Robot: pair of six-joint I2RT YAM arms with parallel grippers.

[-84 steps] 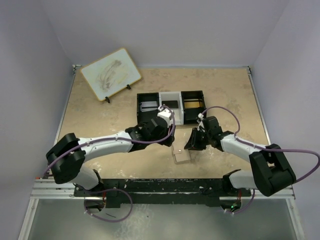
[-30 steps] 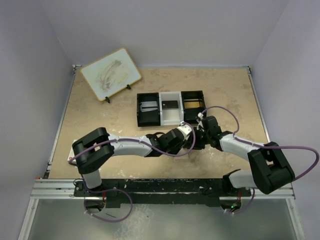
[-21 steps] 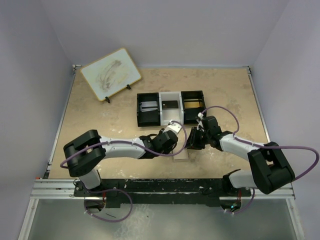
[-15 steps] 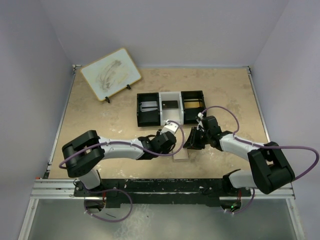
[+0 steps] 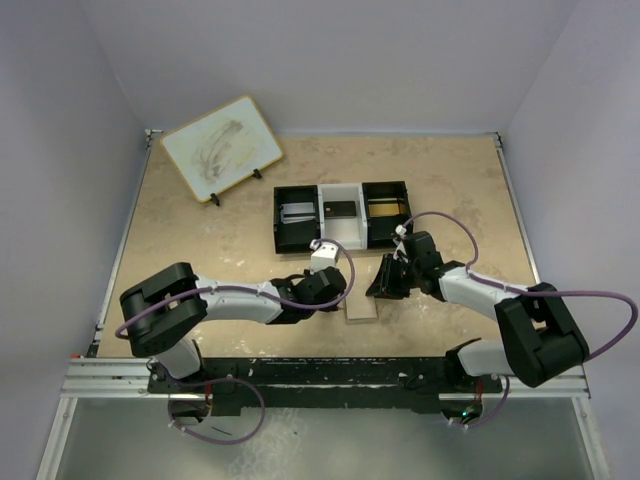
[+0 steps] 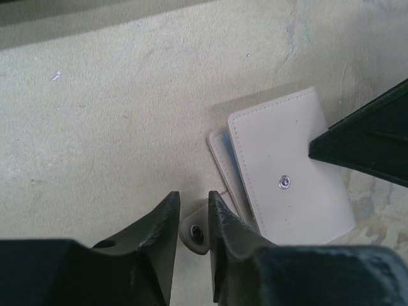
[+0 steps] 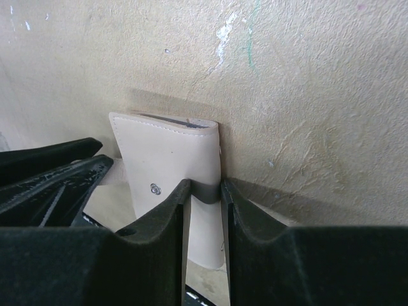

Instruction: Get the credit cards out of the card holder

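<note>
The card holder [image 5: 362, 306] lies shut on the table, tan outside up, with a metal snap [image 6: 284, 183] and a sliver of pale blue lining [image 6: 233, 167]. My left gripper [image 6: 192, 205] sits low at its left side, its jaws narrowed round the holder's rounded snap tab [image 6: 194, 233]. My right gripper [image 7: 203, 191] is shut on the holder's right edge, seen from above [image 5: 385, 287]. A silvery credit card [image 5: 297, 212] and a dark credit card [image 5: 341, 209] lie in the tray. Whether the holder has a card inside is hidden.
The three-compartment tray [image 5: 321, 235] stands just beyond both grippers, with something golden [image 5: 384, 208] in its right compartment. A wood-framed whiteboard [image 5: 222, 148] leans at the back left. Both arms converge on the holder, near the table's front rail [image 5: 330, 368].
My left gripper has come down at the holder's left side, and its jaws have narrowed round the snap tab. The right gripper has kept its grip and place.
</note>
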